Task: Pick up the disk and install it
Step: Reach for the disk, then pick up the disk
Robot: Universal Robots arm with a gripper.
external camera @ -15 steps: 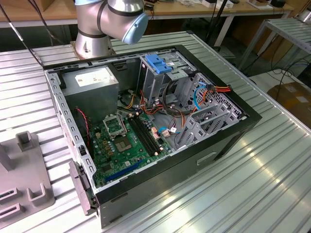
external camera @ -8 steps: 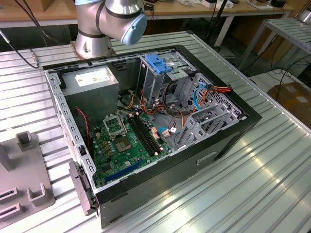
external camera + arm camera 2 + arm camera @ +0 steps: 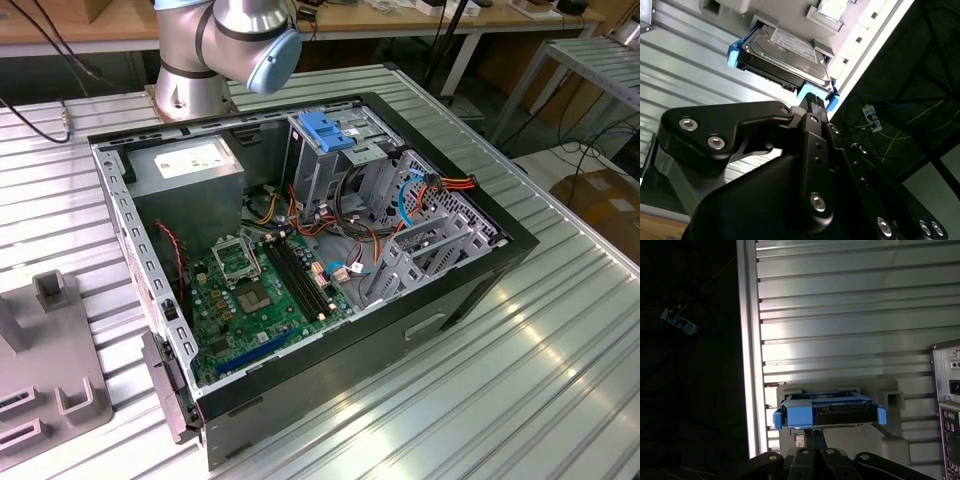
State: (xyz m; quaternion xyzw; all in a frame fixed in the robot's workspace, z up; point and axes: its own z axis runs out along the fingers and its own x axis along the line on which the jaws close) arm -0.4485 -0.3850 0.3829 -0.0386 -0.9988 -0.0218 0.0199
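The disk (image 3: 785,50) (image 3: 827,415) is a dark metal drive with bright blue rails along its sides. It rests in a pale grey holder (image 3: 890,440) on the ribbed metal table. In both wrist views my gripper (image 3: 812,97) (image 3: 813,432) points at the disk's near edge, its tip right at the blue rail. The black fingers (image 3: 815,150) lie pressed together with nothing between them. In the exterior view the open computer case (image 3: 470,290) lies on its side with its drive cage (image 3: 330,165) at the far end.
The table's edge (image 3: 747,340) runs close beside the holder, with dark floor and cables beyond it. The case's rear panel (image 3: 947,390) stands on the holder's other side. A blue latch piece (image 3: 325,130) tops the drive cage. A grey fixture (image 3: 50,370) sits at the exterior view's left.
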